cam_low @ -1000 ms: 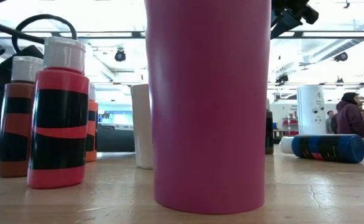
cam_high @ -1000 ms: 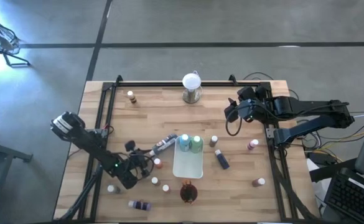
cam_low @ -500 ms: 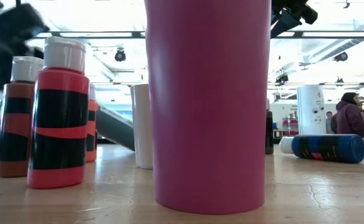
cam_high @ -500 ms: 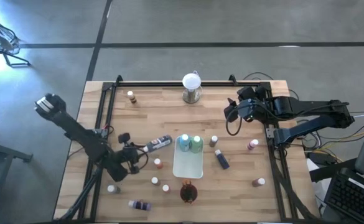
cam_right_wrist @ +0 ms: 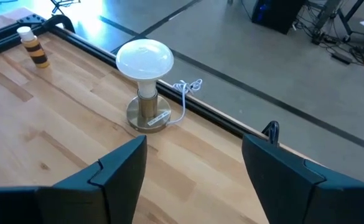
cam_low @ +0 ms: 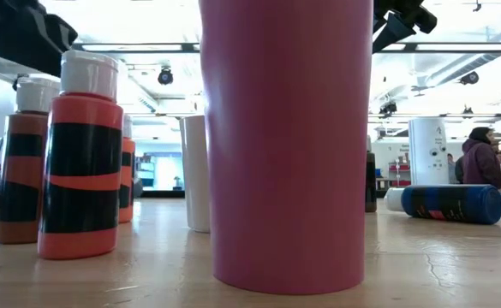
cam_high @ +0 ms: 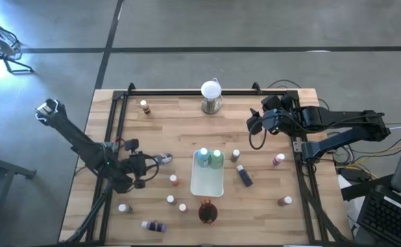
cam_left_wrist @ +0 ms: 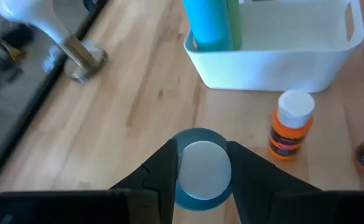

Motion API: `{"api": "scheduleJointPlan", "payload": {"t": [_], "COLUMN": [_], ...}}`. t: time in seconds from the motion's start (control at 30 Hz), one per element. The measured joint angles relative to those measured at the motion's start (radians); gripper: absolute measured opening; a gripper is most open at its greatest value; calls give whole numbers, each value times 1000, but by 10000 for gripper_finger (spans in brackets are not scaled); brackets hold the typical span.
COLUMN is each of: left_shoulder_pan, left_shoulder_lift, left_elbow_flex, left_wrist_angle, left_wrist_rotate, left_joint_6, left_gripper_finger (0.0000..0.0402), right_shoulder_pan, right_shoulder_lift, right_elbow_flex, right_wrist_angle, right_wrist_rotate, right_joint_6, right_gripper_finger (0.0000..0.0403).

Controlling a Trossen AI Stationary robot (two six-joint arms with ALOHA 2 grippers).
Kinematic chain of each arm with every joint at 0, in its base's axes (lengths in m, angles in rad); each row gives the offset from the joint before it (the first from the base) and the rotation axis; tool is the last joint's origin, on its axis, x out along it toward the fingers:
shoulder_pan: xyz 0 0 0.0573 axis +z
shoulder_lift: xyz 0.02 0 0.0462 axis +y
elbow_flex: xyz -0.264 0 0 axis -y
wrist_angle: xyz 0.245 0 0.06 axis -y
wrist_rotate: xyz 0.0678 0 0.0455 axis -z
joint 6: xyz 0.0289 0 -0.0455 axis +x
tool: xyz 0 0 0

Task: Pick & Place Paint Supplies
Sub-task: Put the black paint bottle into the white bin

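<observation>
2 upright bottles, a teal bottle [cam_high: 202, 157] and a green bottle [cam_high: 217, 159], stand at the far end of the white tray [cam_high: 208, 182]. The left gripper [cam_high: 160, 159], left of the tray, is clenched on a blue bottle with a white cap [cam_left_wrist: 199, 168], cap toward its wrist camera. An orange bottle [cam_left_wrist: 290, 124] stands just beside the tray. A dark blue bottle [cam_high: 244, 175] lies on its side right of the tray, other small bottles scattered around. The right gripper [cam_high: 255, 123] hangs released near the table's far right, facing the white globe lamp [cam_right_wrist: 145, 61]. The dark red cup [cam_high: 207, 212] sits near the tray's front end.
</observation>
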Motion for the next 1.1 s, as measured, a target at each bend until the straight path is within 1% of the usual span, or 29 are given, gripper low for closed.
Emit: {"api": "scheduleJointPlan", "payload": {"t": [0.2,0.4,0.53,0.77,0.93,1.1], "left_shoulder_pan": [25,54,77,158,242,341], "left_shoulder_lift": [23,19,16,11,11,11], "left_elbow_flex": [-29,-12,11,103,176,250], "left_wrist_angle": [1,1,-3,-49,-106,-127], "left_wrist_rotate": [47,66,94,235,359,469], "left_joint_6": [-47,14,57,127,183,282], "left_gripper_finger": [121,121,121,121,121,121], "right_shoulder_pan": [0,1,1,0,0,0], "right_shoulder_lift": [0,0,0,0,0,0], "right_elbow_flex": [0,0,0,0,0,0], "right_wrist_angle": [0,0,3,35,41,50], "right_wrist_rotate": [0,0,0,0,0,0], "right_joint_6": [-1,-1,0,-1,-1,-1], "right_gripper_finger": [238,225,226,246,259,268]}}
